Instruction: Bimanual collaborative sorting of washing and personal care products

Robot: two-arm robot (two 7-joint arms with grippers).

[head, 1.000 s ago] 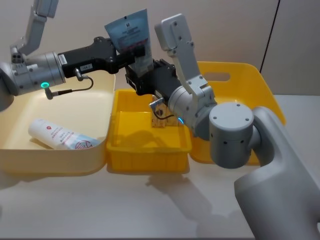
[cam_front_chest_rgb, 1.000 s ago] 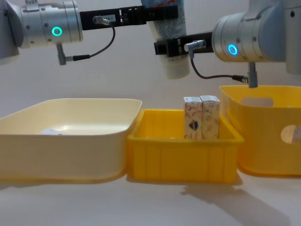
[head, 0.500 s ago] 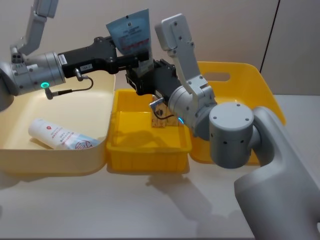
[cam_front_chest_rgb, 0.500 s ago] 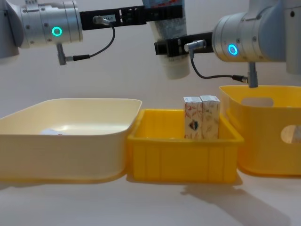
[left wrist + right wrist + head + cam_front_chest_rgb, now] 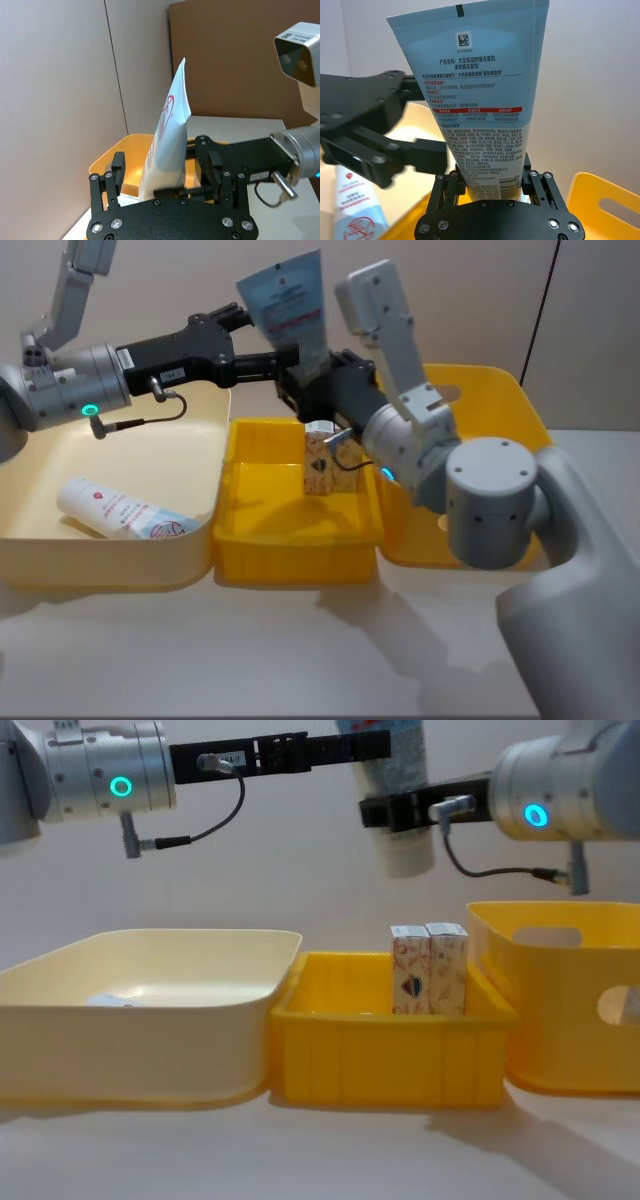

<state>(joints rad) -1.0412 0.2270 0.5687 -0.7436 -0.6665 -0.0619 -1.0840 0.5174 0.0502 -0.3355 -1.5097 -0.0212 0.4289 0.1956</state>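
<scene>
Right tool (image 5: 492,186) clamps upright tube (image 5: 479,95); left tool (image 5: 167,180) open beside it.

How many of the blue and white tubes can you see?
2. One tube is up in the air, clamped by the right gripper above the small yellow bin. The other tube lies in the cream bin. More could be hidden.

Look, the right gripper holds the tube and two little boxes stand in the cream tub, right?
No. The right gripper holds the tube, but the chest view shows the boxes standing in the small yellow bin.
</scene>
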